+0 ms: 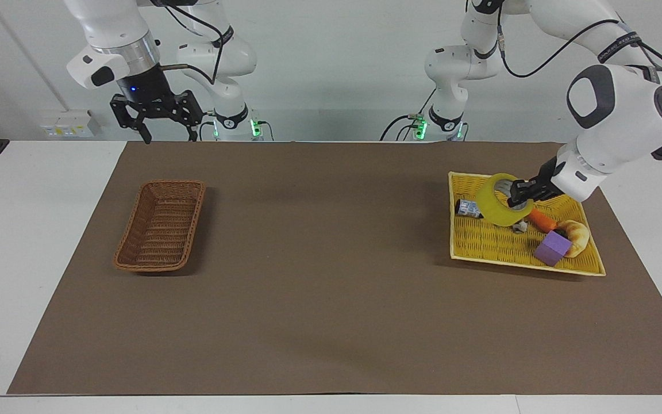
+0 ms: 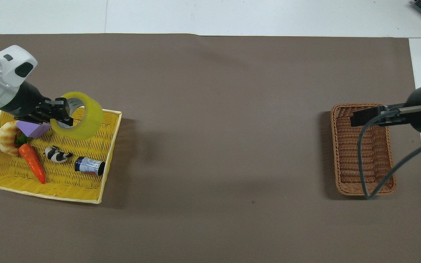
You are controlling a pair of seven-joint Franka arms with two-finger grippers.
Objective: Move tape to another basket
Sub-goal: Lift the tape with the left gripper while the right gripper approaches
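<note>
The right gripper (image 1: 162,138), its two black fingers spread wide and empty, hangs in the air at about twelve o'clock from the small brown woven wicker basket (image 1: 160,225). At three o'clock across the brown mat (image 1: 319,276), the left gripper (image 1: 516,194) is clamped on the rim of the wide translucent yellow tape roll (image 1: 497,200). It holds the roll tilted in the air over the bright yellow woven tray (image 1: 509,260), above a small dark can (image 1: 469,209), an orange carrot (image 1: 541,220), a purple block (image 1: 553,248) and a bread roll (image 1: 577,234).

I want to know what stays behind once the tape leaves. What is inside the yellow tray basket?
In the yellow tray basket lie a carrot, a bread roll, a purple block, a small can and a black-and-white figure. The lifted tape hides some of the floor.
</note>
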